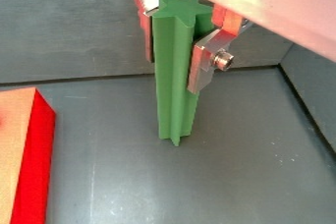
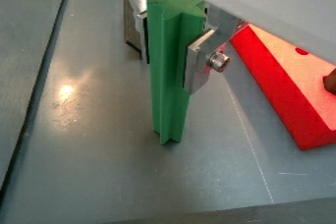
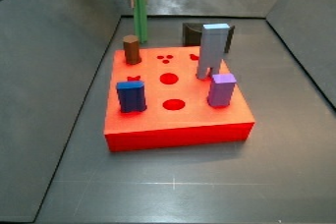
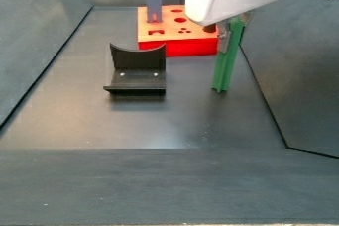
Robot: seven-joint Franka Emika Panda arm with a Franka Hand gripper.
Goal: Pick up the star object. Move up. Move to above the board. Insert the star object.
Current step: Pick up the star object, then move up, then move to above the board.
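Note:
The star object [image 1: 175,81] is a tall, thin green post with a ridged cross-section. It stands upright, and its foot looks to rest on the grey floor beside the board, as both side views show [image 3: 138,17] [image 4: 225,56]. My gripper [image 1: 178,56] is at the post's top, with one silver finger [image 1: 206,63] pressed on each side of it. It is shut on the star object, which also shows in a wrist view [image 2: 168,71]. The board [image 3: 184,120] is the flat red block with shaped holes, and its edge shows in both wrist views [image 1: 33,159] [image 2: 282,81].
On the board stand a tall grey-blue block [image 3: 214,49], a short brown cylinder [image 3: 133,50], a blue block [image 3: 130,96] and a purple block [image 3: 222,88]. A black open fixture [image 3: 203,33] sits behind the board. The fixture [image 4: 135,69] stands on the floor. Walls enclose the floor.

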